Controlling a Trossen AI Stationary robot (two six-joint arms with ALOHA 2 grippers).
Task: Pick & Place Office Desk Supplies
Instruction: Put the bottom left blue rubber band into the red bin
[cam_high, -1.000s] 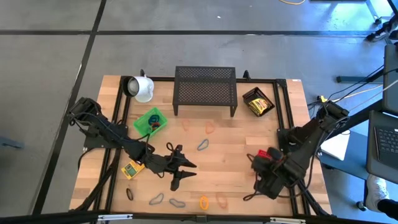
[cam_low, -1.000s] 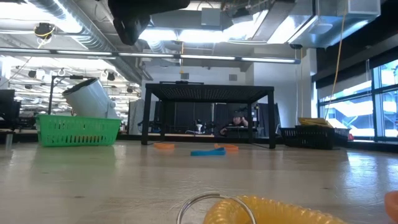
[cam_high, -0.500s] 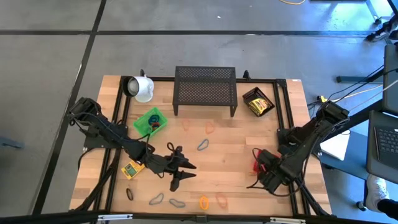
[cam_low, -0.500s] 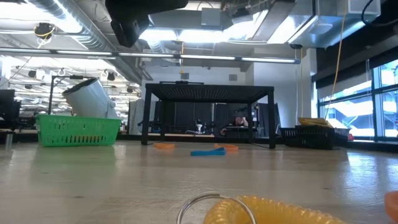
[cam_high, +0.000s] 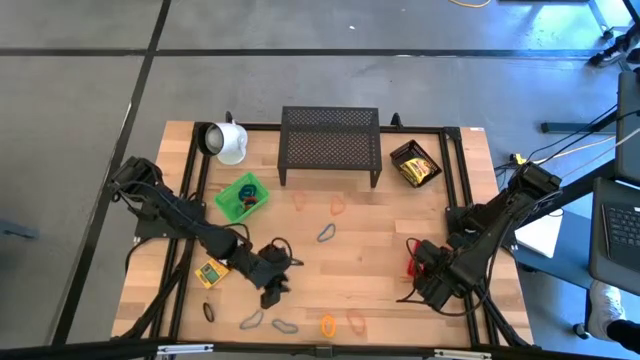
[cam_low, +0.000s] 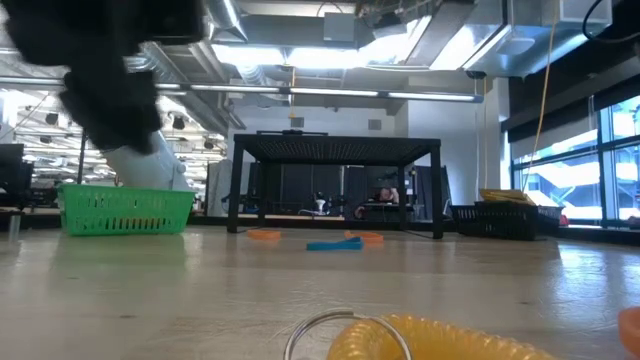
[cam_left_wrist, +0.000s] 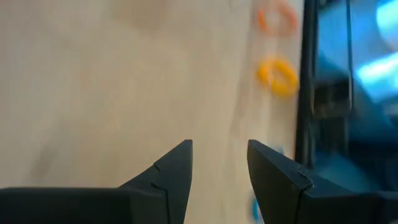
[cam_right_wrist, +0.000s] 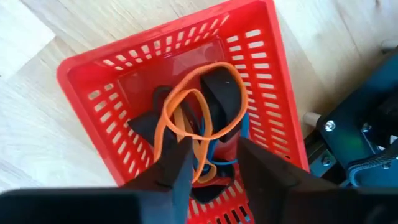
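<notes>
An orange loop (cam_right_wrist: 193, 118) lies in the red basket (cam_right_wrist: 261, 50), draped over dark loops and a blue one on the basket floor. The right gripper (cam_right_wrist: 208, 158) hangs directly above this basket with its fingers (cam_right_wrist: 177, 165) parted; the orange loop sits between and beyond the tips, and contact cannot be confirmed (nothing appears clamped). In the high view the red basket (cam_high: 413, 262) sits under the right gripper (cam_high: 432, 272), near the table's right front corner.

Left of the red basket, across open wood, the left gripper (cam_high: 272, 285) hovers over the table (cam_high: 380, 240) with its fingers (cam_left_wrist: 177, 165) apart and nothing between them. A yellow box (cam_high: 210, 272) lies just beyond it, farther left. More loops lie along the front edge, including a yellow loop (cam_high: 327, 324). The green basket (cam_high: 240, 197) stands farther back on the left.
</notes>
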